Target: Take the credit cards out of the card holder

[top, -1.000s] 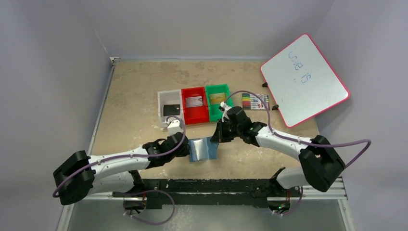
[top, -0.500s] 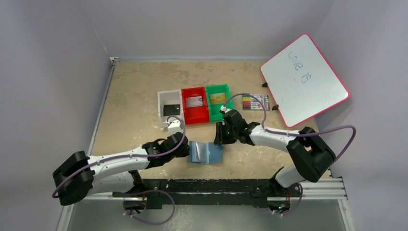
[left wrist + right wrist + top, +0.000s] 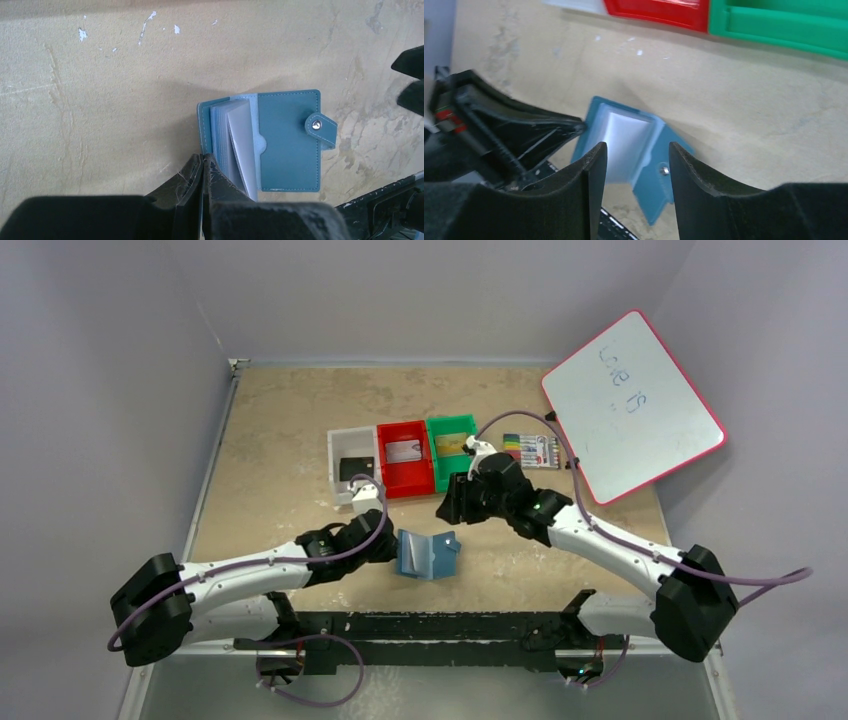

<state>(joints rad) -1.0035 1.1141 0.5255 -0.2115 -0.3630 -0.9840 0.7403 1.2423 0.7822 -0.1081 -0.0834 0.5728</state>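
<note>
Pinching a corner of the card holder (image 3: 287,140), the left gripper (image 3: 202,170) is clenched; the right gripper (image 3: 636,150) hangs released just above its open pale pockets (image 3: 235,145). The holder looks light and floppy, any card inside thin, stiff, slick: grip an exposed card edge.

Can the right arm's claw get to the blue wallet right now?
Probably yes. The right gripper is open and pointed at the card holder, with nothing between them. The left gripper pinches only its left edge, so the snap-flap side looks free.
</note>
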